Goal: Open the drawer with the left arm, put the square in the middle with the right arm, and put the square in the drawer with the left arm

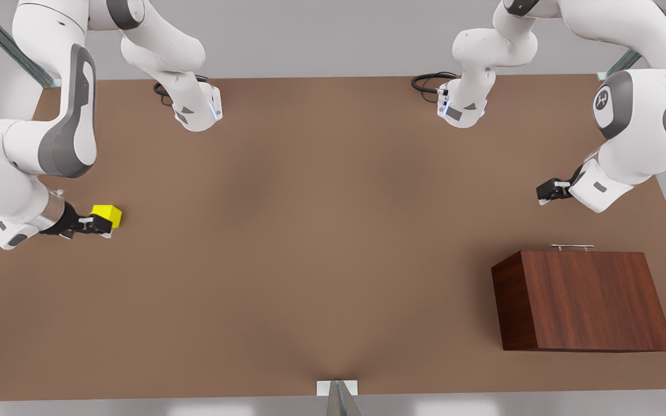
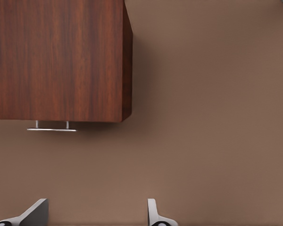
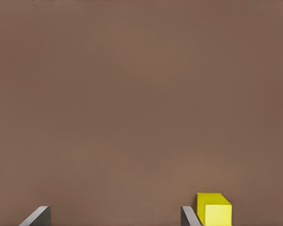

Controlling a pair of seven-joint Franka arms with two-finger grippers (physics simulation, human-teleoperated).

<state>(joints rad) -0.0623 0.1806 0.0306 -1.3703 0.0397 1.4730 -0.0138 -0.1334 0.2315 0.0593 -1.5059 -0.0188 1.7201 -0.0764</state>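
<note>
Drawer (image 1: 573, 251) first: it sits shut in the cabinet (image 1: 584, 300), with only its silver bar handle (image 1: 572, 247) standing out from the cabinet's far face, so nothing of its inside can be seen and I cannot tell what, if anything, it holds. Left gripper (image 1: 546, 191) hovers beyond that handle and apart from it; in the left wrist view its 2 fingers (image 2: 153, 213) stand wide apart with nothing between them. To do this step well, it should probably line up square with the bar, straddle it, close, then pull straight away from the cabinet. Square (image 1: 107, 215) rests on the table (image 1: 310, 242), well apart from the cabinet. Right gripper (image 1: 97, 224) is spread open and holding nothing, the square just outside 1 finger (image 3: 188, 217).
</note>
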